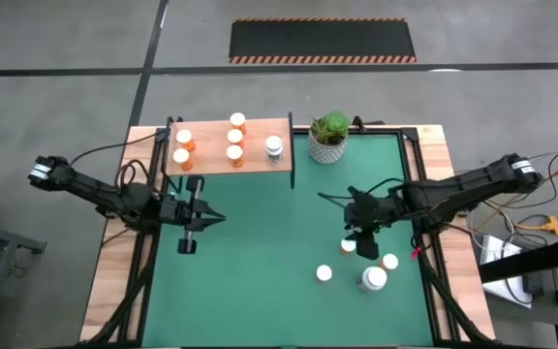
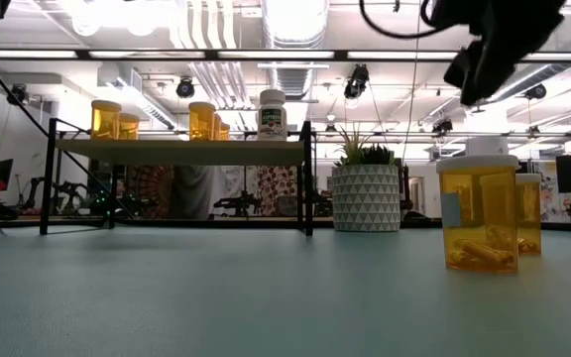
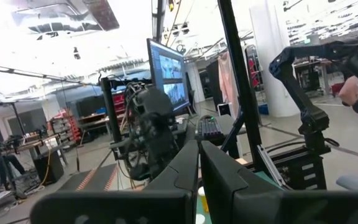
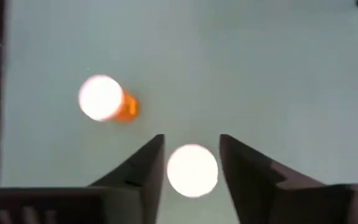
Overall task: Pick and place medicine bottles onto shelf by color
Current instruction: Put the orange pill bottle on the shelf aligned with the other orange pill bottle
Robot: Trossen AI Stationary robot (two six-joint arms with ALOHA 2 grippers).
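Medicine bottles (image 1: pixel 348 246): four stand on the green tabletop (image 1: pixel 260 271) at about 4 o'clock from its centre; six more already stand on the shelf (image 1: pixel 255 160) at 11 o'clock, five orange, one white.

Right tool (image 4: pixel 191 163) hangs directly over one white cap (image 4: pixel 192 170), fingers spread and straddling it, not yet pinching. A second orange bottle (image 4: pixel 109 99) stands nearby, apart from the fingers.

Risks, as judged:
- Fingers are only a little wider than the cap. An off-centre descent would put a fingertip on the cap rim and tip the bottle.
- Closing too high, on the cap alone, could let the bottle slip or swing in transit.
- A tipped bottle would likely roll into its neighbours, one of them a larger bottle (image 1: pixel 374 279).

Right arm reaches in from 3 o'clock, wrist bent so the tool points down at a slant. Left tool (image 1: pixel 212 219) waits pressed together, empty, at 9 o'clock, just in front of the shelf.
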